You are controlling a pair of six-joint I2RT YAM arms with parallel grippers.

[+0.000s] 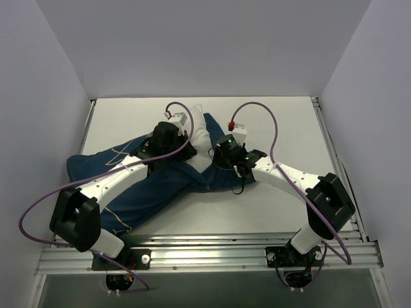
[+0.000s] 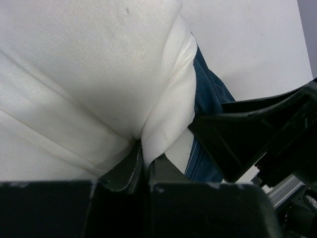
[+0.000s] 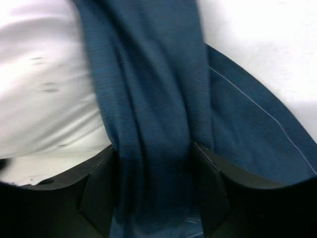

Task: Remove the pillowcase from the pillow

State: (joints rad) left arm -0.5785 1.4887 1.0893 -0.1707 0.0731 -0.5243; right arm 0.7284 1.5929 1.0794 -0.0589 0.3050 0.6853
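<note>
The left gripper [image 2: 143, 166], fingers pressed together, pinches a fold of the white pillow [image 2: 89, 74], only its far end poking out of the navy pillowcase [image 3: 148, 89] that the right gripper [image 3: 154, 183] is closing on, so most of the stripping seems left, with bare table [image 1: 270, 115] open beyond and rightward.

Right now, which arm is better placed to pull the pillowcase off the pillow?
Right. The right claw straddles a bunched fold of the pillowcase, while the left claw pinches the white pillow, likely anchoring it.
</note>
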